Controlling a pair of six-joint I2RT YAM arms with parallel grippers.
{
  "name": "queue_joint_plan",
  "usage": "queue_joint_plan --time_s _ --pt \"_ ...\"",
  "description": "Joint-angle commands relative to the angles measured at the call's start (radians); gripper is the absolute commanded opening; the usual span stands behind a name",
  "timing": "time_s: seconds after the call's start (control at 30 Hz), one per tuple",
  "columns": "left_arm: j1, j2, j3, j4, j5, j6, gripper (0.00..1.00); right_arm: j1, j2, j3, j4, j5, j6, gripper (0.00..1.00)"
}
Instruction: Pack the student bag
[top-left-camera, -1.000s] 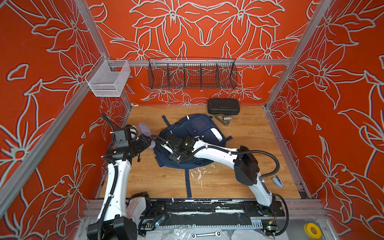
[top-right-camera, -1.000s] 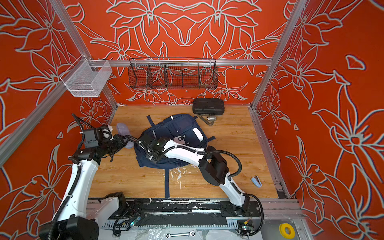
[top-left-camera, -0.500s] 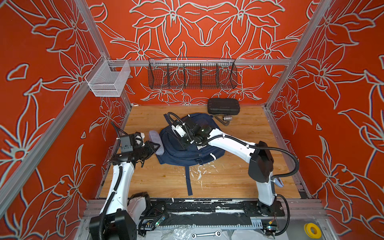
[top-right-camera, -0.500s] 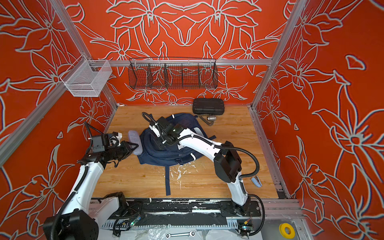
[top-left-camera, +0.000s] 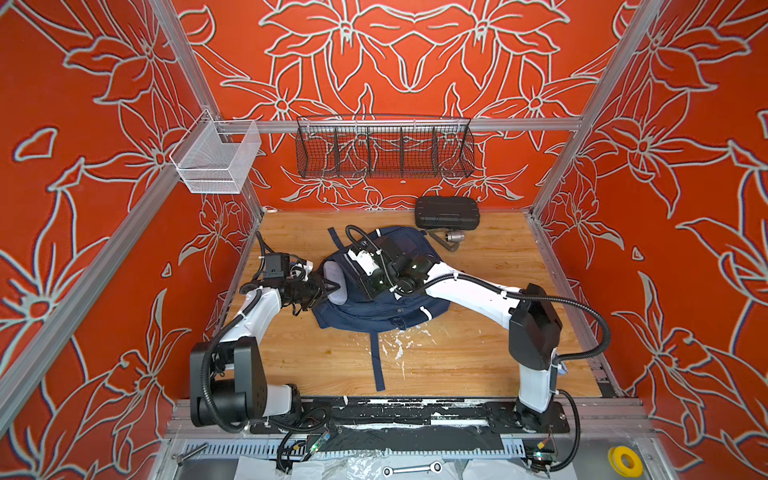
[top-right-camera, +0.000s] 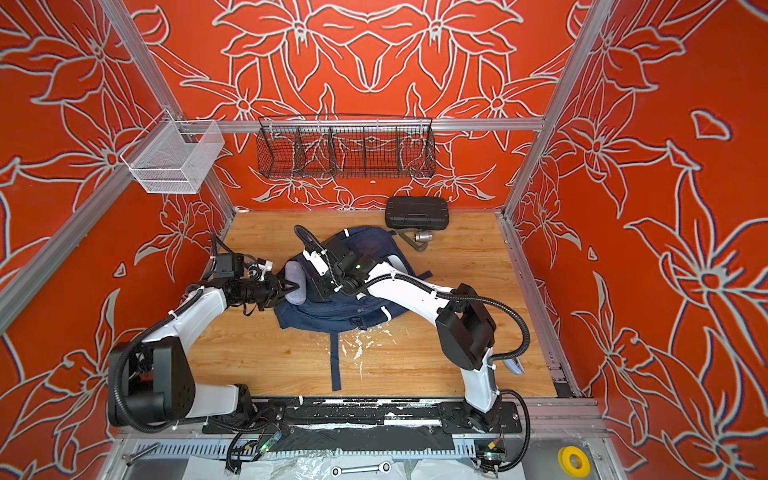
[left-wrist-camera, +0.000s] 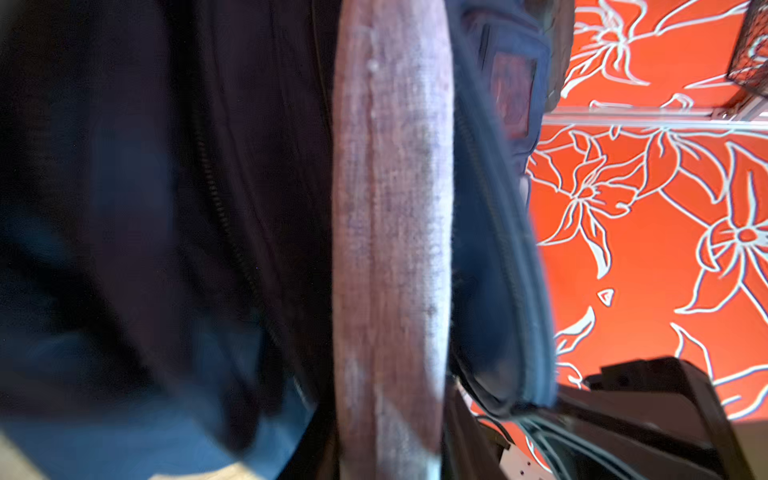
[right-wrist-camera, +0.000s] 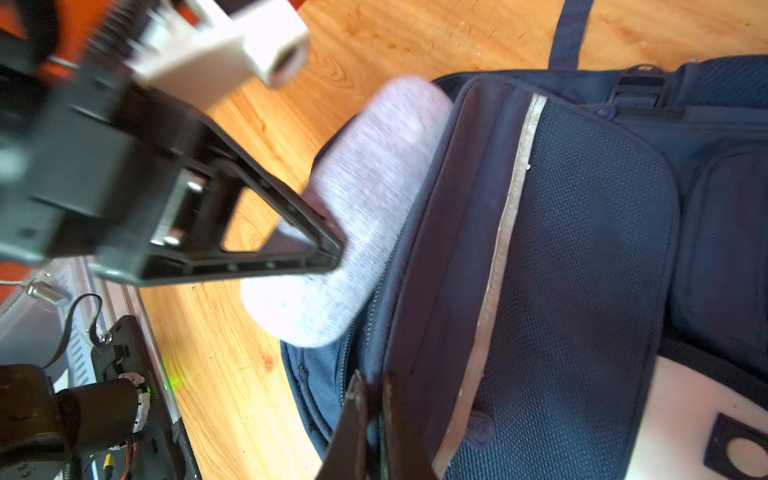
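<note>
So that its mouth gapes, the right fingers (right-wrist-camera: 349, 432) pinch the rim of the navy blue fabric backpack (top-left-camera: 374, 309) mid-tabletop (top-left-camera: 478, 353); the left fingers (right-wrist-camera: 328, 253) clamp a grey fabric pouch (right-wrist-camera: 365, 208), partly inside.

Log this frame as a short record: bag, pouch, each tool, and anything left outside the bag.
student bag: navy, lying flat, side zipper open
grey fabric pouch: partly inside that opening
left tool: shut on the pouch
right tool: shut at the zipper edge
black hard case: by the back wall, outside the bag
</note>
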Motion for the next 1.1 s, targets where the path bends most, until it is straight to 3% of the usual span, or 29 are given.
queue_joint_plan --time_s 0.0,0.1,0.4,0.6,0.73,0.87,1.07 --pt "-0.037 0.028 0.04 0.023 0.059 -0.002 0.02 0.003 -0.051 -0.011 0.099 -0.02 0.03 0.0" --pt "-0.05 0.035 0.038 0.049 0.026 -0.037 0.02 0.003 -0.051 -0.018 0.132 -0.037 0.04 0.0" --pt "-0.118 0.125 -0.01 0.463 -0.029 -0.355 0.04 0.005 -0.054 -0.052 0.179 -0.107 0.092 0.0" --pt "-0.202 0.166 -0.008 0.565 -0.088 -0.394 0.1 0.005 -0.048 -0.066 0.213 -0.115 0.141 0.0" --pt "-0.253 0.2 -0.008 0.533 -0.113 -0.384 0.29 -0.006 -0.048 -0.066 0.224 -0.107 0.165 0.0" --pt "-0.255 0.078 -0.053 0.405 -0.257 -0.314 0.64 -0.038 -0.066 -0.125 0.301 -0.121 0.245 0.0" --pt "-0.257 -0.037 0.057 0.109 -0.361 -0.124 0.92 -0.04 -0.048 -0.129 0.269 -0.117 0.236 0.0"
